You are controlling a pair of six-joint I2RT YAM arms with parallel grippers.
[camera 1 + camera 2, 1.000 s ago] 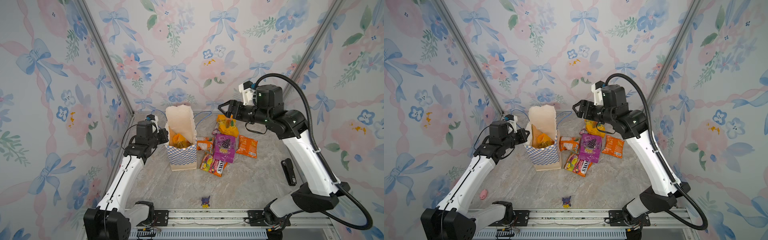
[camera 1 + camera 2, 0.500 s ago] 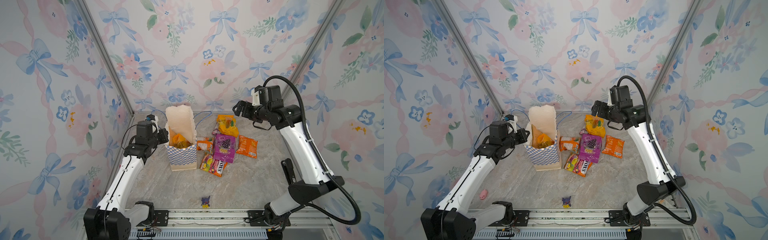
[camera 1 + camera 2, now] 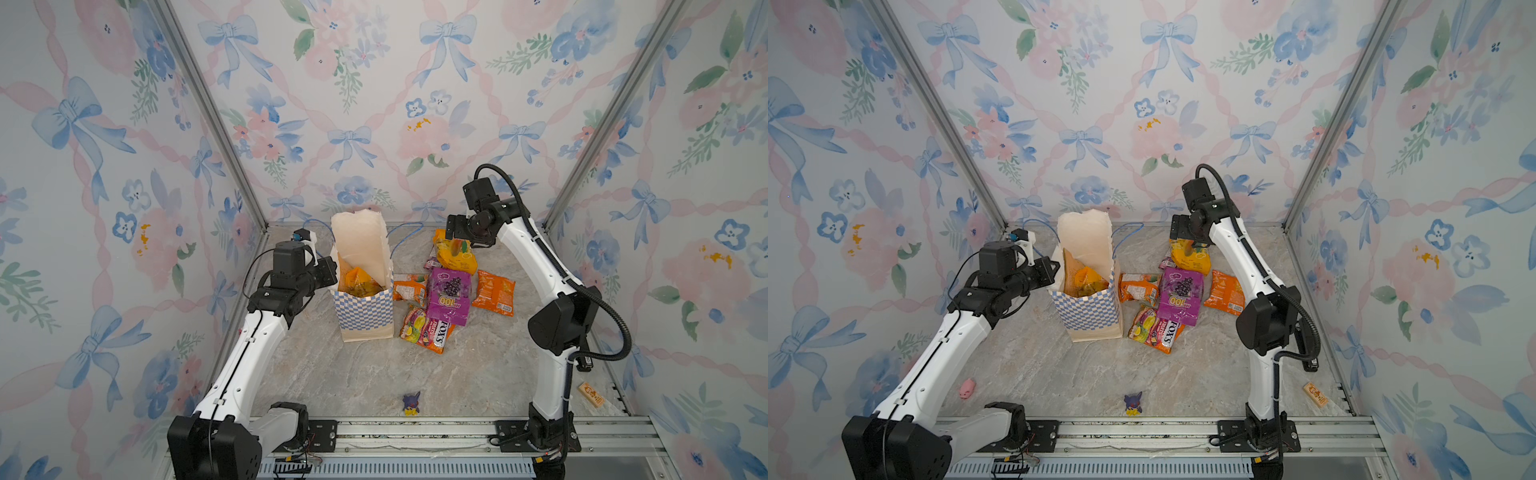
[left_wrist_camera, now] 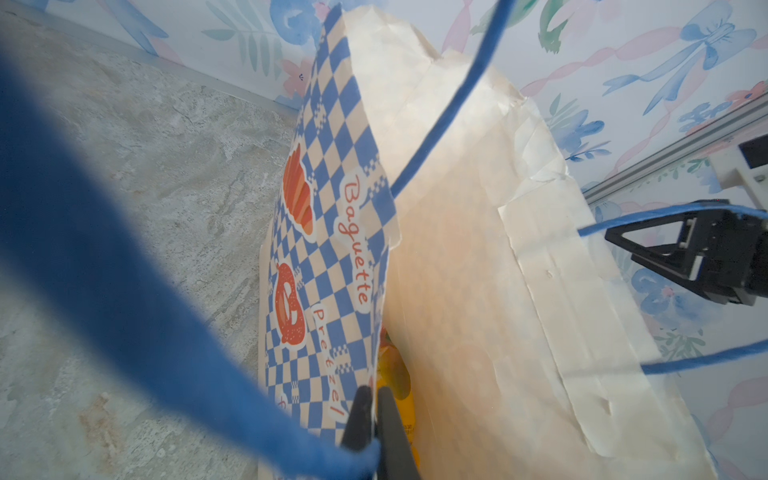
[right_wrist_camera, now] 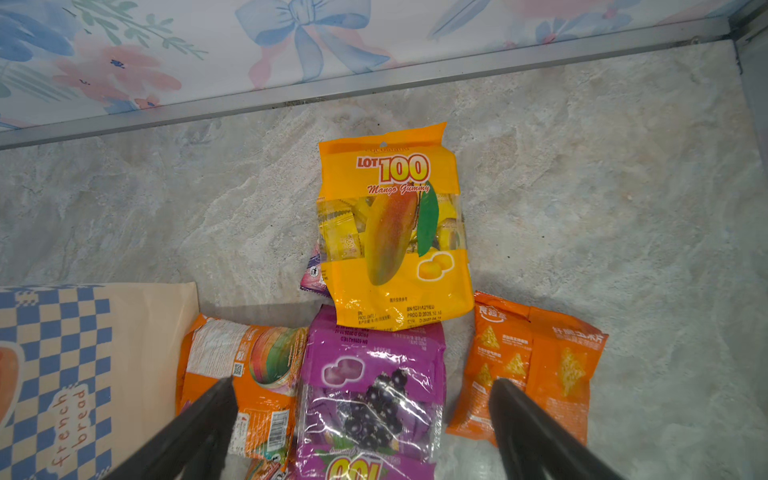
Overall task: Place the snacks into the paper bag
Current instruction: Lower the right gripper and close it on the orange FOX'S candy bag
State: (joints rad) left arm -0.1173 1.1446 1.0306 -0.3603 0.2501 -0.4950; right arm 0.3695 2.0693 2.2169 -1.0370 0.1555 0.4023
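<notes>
The right gripper hung with jaws spread wide above the snacks. The purple LOT 100 packet lay directly under the gap, flanked by 2 orange packets. The yellow mango packet lay flat just beyond, overlapping the purple one's far edge. The right arm leaned toward the back wall, wrist bent down. Farther left, the left gripper pinched the rim of the upright checkered paper bag, which had 1 yellow packet inside.

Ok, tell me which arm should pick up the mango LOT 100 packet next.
Right. The right gripper hangs open close to the mango packet, while the left gripper is shut on the rim of the paper bag, so that arm is occupied.
</notes>
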